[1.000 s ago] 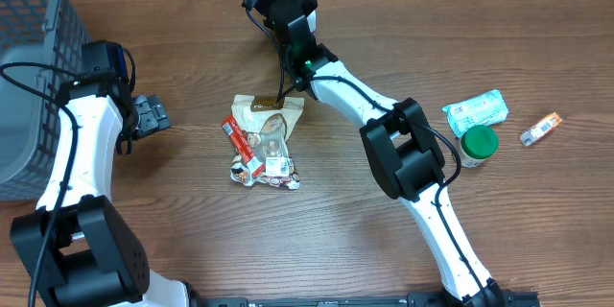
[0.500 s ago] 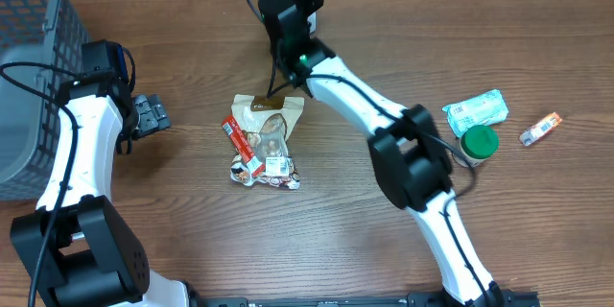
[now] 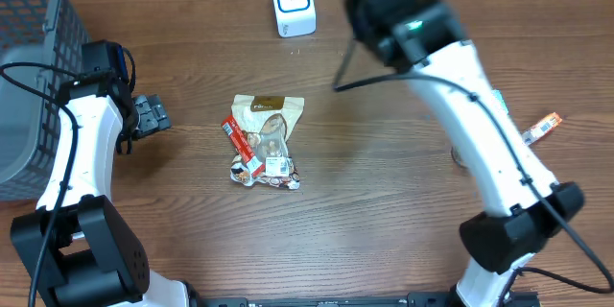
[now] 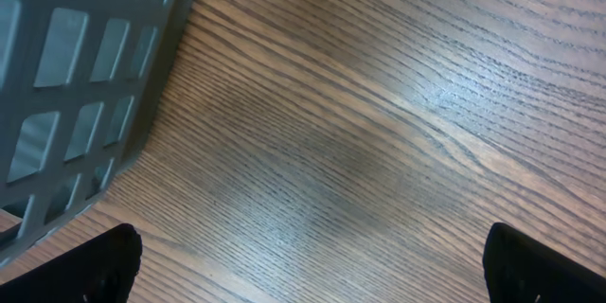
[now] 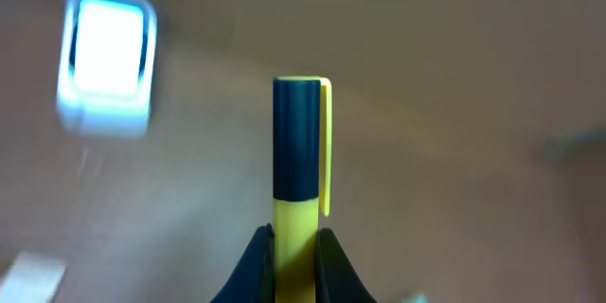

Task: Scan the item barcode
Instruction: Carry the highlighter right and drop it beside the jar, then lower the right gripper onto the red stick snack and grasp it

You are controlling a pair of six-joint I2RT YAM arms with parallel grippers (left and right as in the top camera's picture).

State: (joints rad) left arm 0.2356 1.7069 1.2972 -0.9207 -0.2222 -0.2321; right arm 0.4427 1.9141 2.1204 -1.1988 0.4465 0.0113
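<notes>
My right gripper (image 5: 294, 246) is shut on a yellow marker (image 5: 295, 218) with a dark blue cap, which stands upright between its fingers. The white barcode scanner with a blue-rimmed window (image 5: 104, 62) lies blurred to the upper left of the marker in the right wrist view. Overhead, the scanner (image 3: 293, 3) sits at the table's far edge, and the right arm's wrist (image 3: 384, 5) is just to its right. My left gripper (image 3: 151, 115) stands open over bare wood at the left, nothing between its fingers (image 4: 106, 263).
A crumpled snack bag (image 3: 264, 142) lies mid-table. An orange tube (image 3: 540, 128) rests at the right, with other items beside it mostly hidden under the right arm. A grey mesh basket (image 3: 29, 67) fills the far left, close to the left gripper; the left wrist view shows its wall (image 4: 85, 85).
The right arm has swung from over the scanner to the right with the marker in it, uncovering the scanner. The left arm has not moved.
</notes>
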